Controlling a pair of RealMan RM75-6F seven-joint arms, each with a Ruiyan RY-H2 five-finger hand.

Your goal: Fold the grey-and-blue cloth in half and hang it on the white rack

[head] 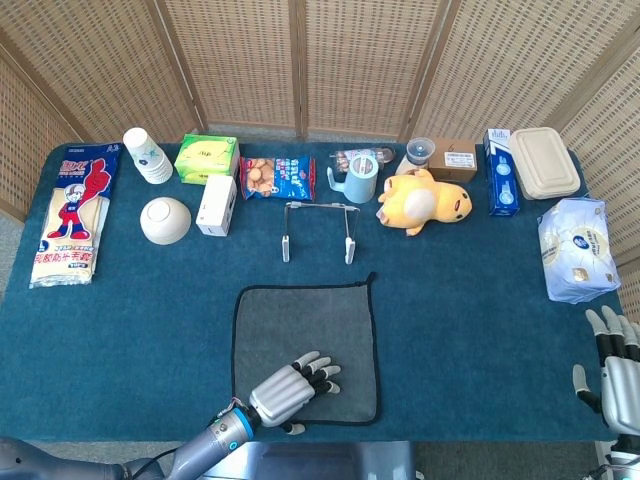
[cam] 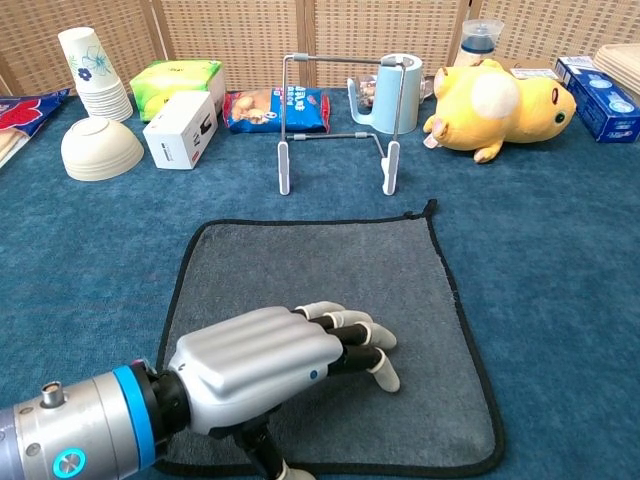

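The grey cloth (head: 310,330) (cam: 330,270) with a dark border lies flat and unfolded on the blue table. My left hand (head: 290,388) (cam: 270,375) hovers over or rests on its near part, fingers spread and pointing right, with nothing held. The white wire rack (head: 318,228) (cam: 338,120) stands upright just beyond the cloth's far edge. My right hand (head: 612,368) shows at the table's lower right corner in the head view, fingers extended upward and apart, far from the cloth. It does not appear in the chest view.
Along the back stand paper cups (head: 146,154), a green box (head: 207,157), a white box (head: 216,204), a bowl (head: 165,220), a snack bag (head: 277,177), a blue mug (head: 357,178), a yellow plush toy (head: 423,202). A tissue pack (head: 575,250) lies at right.
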